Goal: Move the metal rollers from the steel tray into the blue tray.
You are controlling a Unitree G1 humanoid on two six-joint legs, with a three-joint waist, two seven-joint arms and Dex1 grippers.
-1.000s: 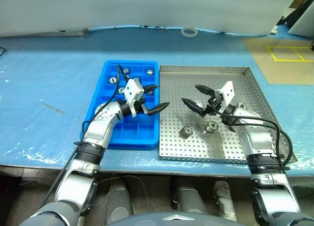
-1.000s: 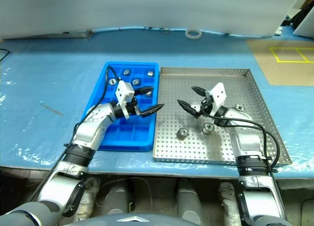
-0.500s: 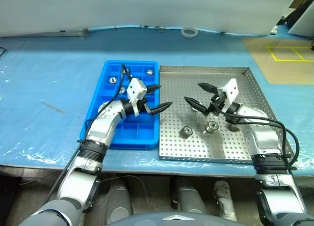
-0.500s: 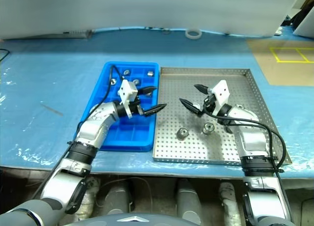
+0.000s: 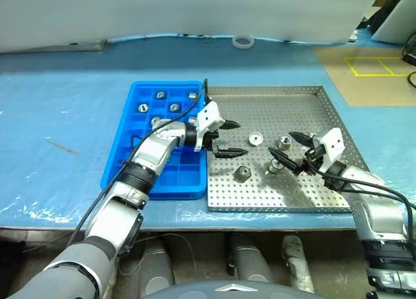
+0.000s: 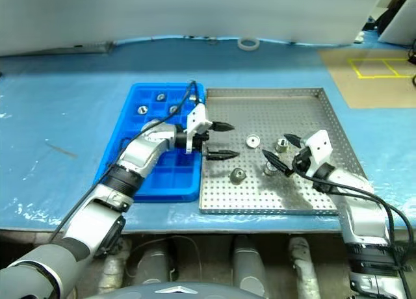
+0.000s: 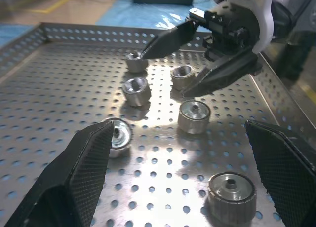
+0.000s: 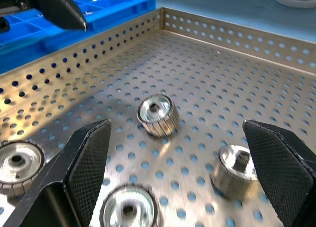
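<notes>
So the left end effector [image 5: 224, 138] has swung over from above the blue tray [image 5: 117, 168] and now sits past the steel tray's [image 5: 325, 196] left rim, fingers spread wide with nothing between them. The right end effector [image 5: 286, 155] has pulled back toward the near right part of the steel tray, also wide open and empty. The whole view has shifted a bit too, so some of that apparent motion is just the head moving. Six metal rollers [image 5: 242, 173] are left on the perforated floor: one near the front left, one [image 5: 255, 140] more toward the middle, and the others bunched by the right end effector's tips. A handful of rollers [image 5: 142, 108] already sit in the compartments at the far end of the blue tray, which lies right beside the steel one on the blue-covered table [image 5: 58, 110]. My read is that a drop-off is done and the left arm is coming back for another pick, probably the middle or front-left roller. The two arms are now pointing at each other across the same patch, so crowding looks like the main risk.
</notes>
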